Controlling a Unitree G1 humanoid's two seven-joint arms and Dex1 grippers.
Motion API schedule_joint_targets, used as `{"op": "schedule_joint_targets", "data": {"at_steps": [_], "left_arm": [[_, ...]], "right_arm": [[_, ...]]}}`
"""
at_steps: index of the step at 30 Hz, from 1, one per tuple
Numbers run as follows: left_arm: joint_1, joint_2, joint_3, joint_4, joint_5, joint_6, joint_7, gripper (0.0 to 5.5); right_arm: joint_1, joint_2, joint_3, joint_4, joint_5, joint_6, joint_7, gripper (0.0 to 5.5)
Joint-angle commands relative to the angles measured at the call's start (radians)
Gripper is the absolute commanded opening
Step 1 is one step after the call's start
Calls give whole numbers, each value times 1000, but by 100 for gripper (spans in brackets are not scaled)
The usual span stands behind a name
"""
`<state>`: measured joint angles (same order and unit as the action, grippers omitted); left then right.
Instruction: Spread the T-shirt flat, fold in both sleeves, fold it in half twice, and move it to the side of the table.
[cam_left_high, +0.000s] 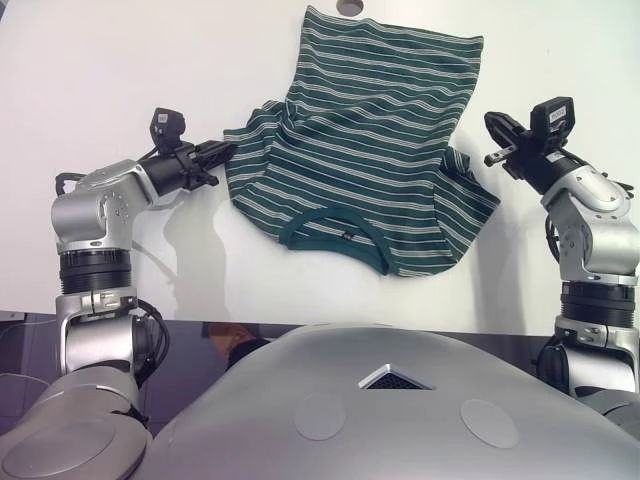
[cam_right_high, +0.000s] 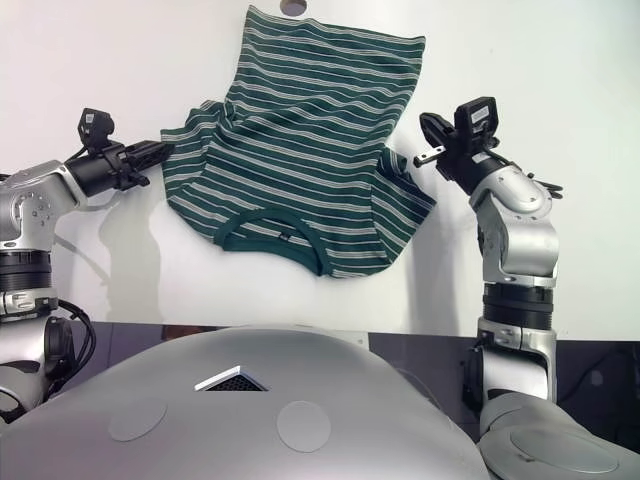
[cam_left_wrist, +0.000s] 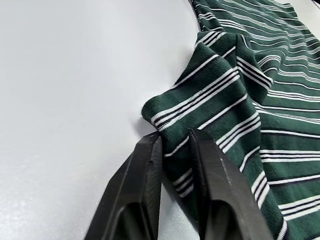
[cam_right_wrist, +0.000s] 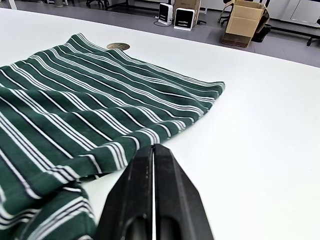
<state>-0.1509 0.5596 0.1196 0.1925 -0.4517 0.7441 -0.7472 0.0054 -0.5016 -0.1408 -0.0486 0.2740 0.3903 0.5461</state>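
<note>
Left eye view: T-shirt (cam_left_high: 365, 150) lies rumpled upper centre on the table (cam_left_high: 90, 60), collar twd us, left gripper (cam_left_high: 222, 150) at its sleeve edge mid-left, right gripper (cam_left_high: 497, 140) just beside the cloth mid-right. Left wrist view: fingers (cam_left_wrist: 145, 165) pinch narrow on the sleeve hem (cam_left_wrist: 200, 107), so we shd pull outward low & slow, w/o losing that thin bite. Right wrist view: that pincer is closed on nothing; we'd open it & take the other sleeve (cam_right_wrist: 50, 210) before tensioning.

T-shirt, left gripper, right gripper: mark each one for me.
T-shirt (cam_left_high: 370, 130), left eye view, middle of the striped body.
left gripper (cam_left_wrist: 175, 142), left wrist view, between the fingertips.
right gripper (cam_right_wrist: 154, 149), right wrist view, between the fingertips.
</note>
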Motion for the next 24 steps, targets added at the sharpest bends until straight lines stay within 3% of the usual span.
{"op": "schedule_joint_targets", "data": {"at_steps": [1,4,11,16,21,24], "left_arm": [[3,-8,-13,67,60,-36,44,23],[2,-16,16,72,47,-91,39,1],[62,6,81,-169,-100,-96,-97,1],[99,48,-84,-364,-86,-59,-184,1],[106,8,-277,-384,40,-83,-116,1],[130,17,-313,-394,64,-69,-105,33]], "right_arm": [[21,-73,-62,-95,88,55,98,0],[111,-175,-70,-261,222,156,269,0],[208,-283,93,-200,44,146,294,0],[196,-277,120,-103,-16,106,286,0],[95,-167,-67,-45,127,197,170,0],[102,-143,-157,-102,247,307,156,52]]}}
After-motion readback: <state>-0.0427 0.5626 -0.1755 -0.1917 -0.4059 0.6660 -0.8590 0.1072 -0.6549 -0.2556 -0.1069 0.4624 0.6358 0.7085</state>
